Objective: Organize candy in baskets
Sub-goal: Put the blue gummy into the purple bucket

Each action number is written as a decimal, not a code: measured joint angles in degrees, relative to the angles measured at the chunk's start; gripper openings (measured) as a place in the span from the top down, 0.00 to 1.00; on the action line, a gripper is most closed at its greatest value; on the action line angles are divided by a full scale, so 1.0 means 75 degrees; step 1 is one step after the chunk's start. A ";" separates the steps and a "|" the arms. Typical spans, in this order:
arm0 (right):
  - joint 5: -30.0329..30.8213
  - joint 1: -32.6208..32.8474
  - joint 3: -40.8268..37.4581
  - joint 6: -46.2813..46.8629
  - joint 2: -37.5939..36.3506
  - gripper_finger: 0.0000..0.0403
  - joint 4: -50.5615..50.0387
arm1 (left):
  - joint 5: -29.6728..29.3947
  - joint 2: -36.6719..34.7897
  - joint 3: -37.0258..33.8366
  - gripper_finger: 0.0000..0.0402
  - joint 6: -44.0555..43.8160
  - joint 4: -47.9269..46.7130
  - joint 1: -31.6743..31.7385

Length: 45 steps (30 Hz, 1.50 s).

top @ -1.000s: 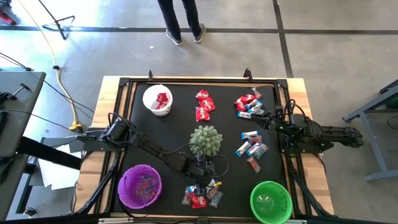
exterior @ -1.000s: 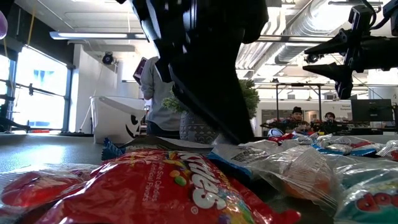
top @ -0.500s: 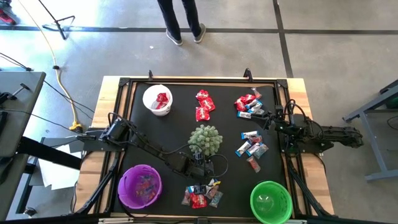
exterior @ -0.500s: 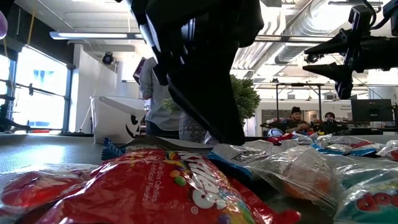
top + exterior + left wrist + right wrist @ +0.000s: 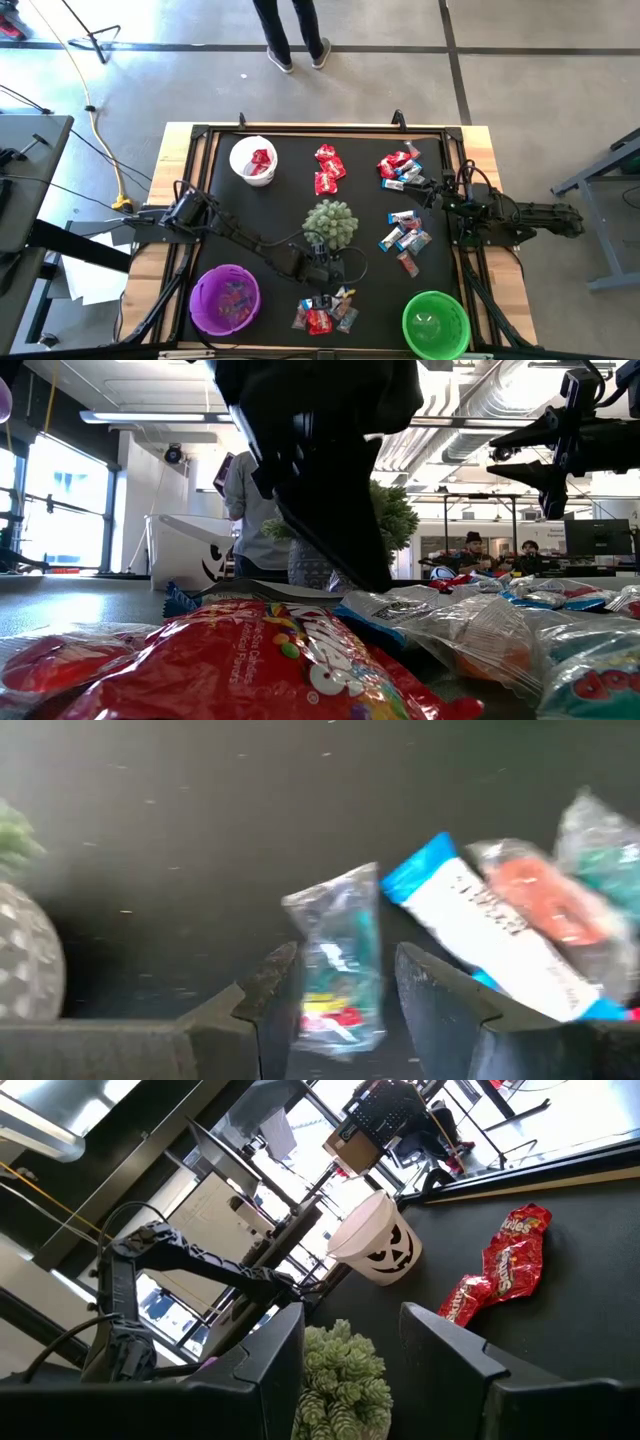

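Candy (image 5: 262, 159) sits in white basket (image 5: 241, 152); green basket (image 5: 434, 322) looks empty.

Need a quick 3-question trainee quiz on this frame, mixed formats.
1. True or false: the white basket holds a red candy.
2. Which basket sits nearest the left gripper? A white, B purple, C green.
3. Fill in: the spiky ball sits at the table's ____.

Key: 1 true. 2 B, the purple basket; the green basket is farther. 3 centre.
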 joint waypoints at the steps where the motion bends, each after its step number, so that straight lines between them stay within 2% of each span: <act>1: 0.0002 -0.0001 0.0002 0.0001 0.0000 0.60 0.0001 | -0.0037 0.0005 0.0000 0.62 0.0062 -0.0030 0.0030; 6: 0.0002 0.0001 0.0002 0.0002 0.0003 0.60 -0.0002 | -0.0046 0.0015 0.0000 0.62 0.0094 -0.0109 0.0135; 14: 0.0000 0.0002 0.0002 0.0003 0.0003 0.60 0.0001 | 0.0356 0.0020 0.0000 0.62 -0.0046 -0.0158 0.0155; 29: 0.0000 0.0002 0.0001 0.0003 0.0003 0.60 -0.0002 | 0.0469 0.0201 -0.0009 0.63 -0.0186 -0.0158 0.0137; 33: 0.0003 0.0001 0.0002 0.0001 0.0003 0.60 -0.0001 | 0.0672 0.0201 -0.0009 0.70 -0.0186 -0.0138 0.0137; 42: 0.0003 0.0000 0.0002 0.0002 0.0002 0.60 -0.0001 | 0.0972 0.0201 -0.0006 0.95 -0.0307 -0.0112 0.0135; 45: 0.0003 0.0002 0.0002 0.0000 0.0000 0.60 -0.0002 | 0.1089 0.0182 -0.0006 0.99 -0.0481 -0.0109 0.0135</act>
